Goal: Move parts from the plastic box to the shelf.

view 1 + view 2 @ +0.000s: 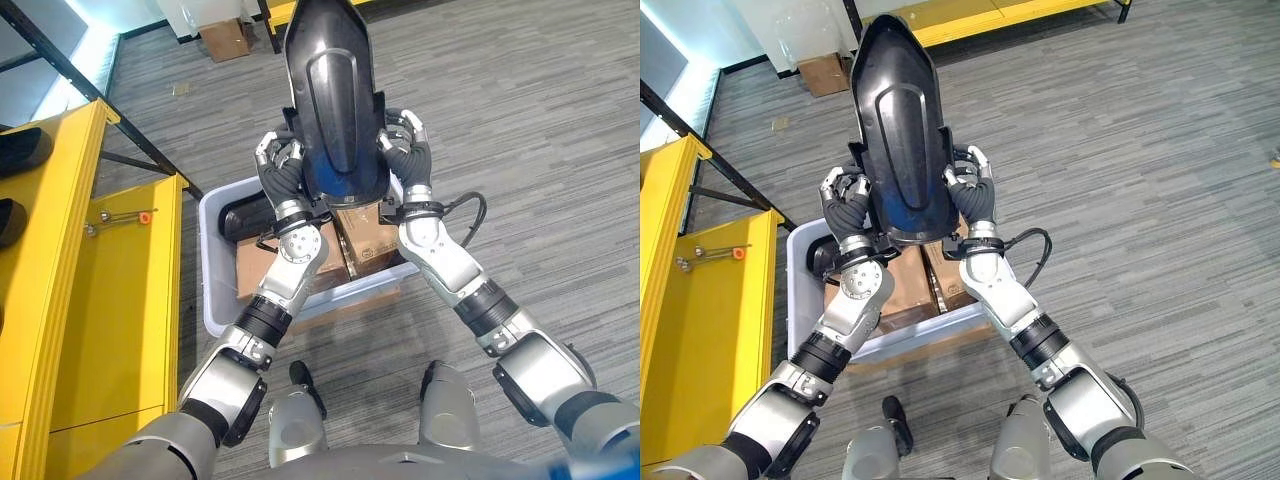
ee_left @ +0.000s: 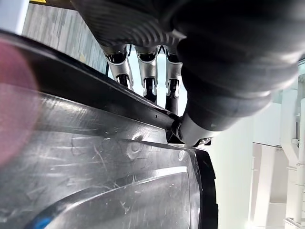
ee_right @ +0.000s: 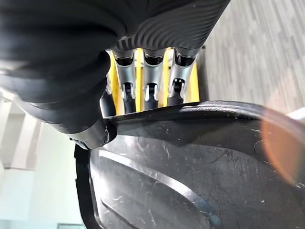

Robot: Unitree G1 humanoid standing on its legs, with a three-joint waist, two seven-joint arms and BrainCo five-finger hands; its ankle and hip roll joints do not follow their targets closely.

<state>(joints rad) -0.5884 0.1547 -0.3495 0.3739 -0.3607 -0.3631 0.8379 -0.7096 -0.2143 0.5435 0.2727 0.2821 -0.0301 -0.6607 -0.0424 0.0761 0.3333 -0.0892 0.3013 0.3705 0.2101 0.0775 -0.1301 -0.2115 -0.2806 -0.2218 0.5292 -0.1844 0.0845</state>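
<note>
Grey carpet floor [image 1: 560, 150]; yellow shelf [image 1: 120, 300] beside the plastic box [image 1: 215, 290].

Left eye view: left hand [image 1: 278, 160] and right hand [image 1: 405, 140] clasp a black part [image 1: 330, 110] above the box.

Wrist views: fingers [image 2: 148, 78] curl over its edges.

Not yet shelved; cardboard boxes [image 1: 370, 240] remain.

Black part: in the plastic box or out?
Out. The black part is raised above the plastic box, with the left robot hand and right robot hand gripping its opposite edges.
</note>
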